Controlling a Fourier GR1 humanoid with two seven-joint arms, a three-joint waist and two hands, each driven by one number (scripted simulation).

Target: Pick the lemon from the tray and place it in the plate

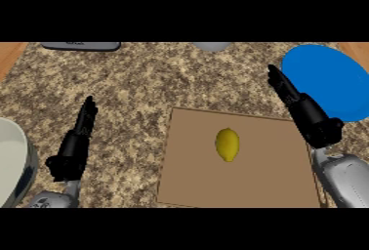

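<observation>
From the head view I look steeply down on the speckled stone bench (pixel 130 83). A flat brown tray (pixel 267 176) lies right of the middle, and the lemon (pixel 228 144) rests on it, a little above the tray's middle, its long axis running away from me. Nothing touches the lemon.

The blue plate (pixel 333 73) sits at the far right, beyond the tray's upper right corner, with nothing on it.

My right hand (pixel 311 119) shows over the tray's right edge, apart from the lemon. Its fingers (pixel 281 84) are straight and close together, pointing up and slightly left, and they hold nothing. In this view they run along the plate's left rim.

My left hand (pixel 72 149) shows over bare bench left of the tray, well apart from the lemon. Its fingers (pixel 87 113) are straight too, pointing away from me, and they hold nothing.

A pale round dish (pixel 10 161) is cut off by the left edge. Along the far edge I see a dark grey flat object (pixel 81 46) and a light grey rounded one (pixel 211 46), both only partly in view.
</observation>
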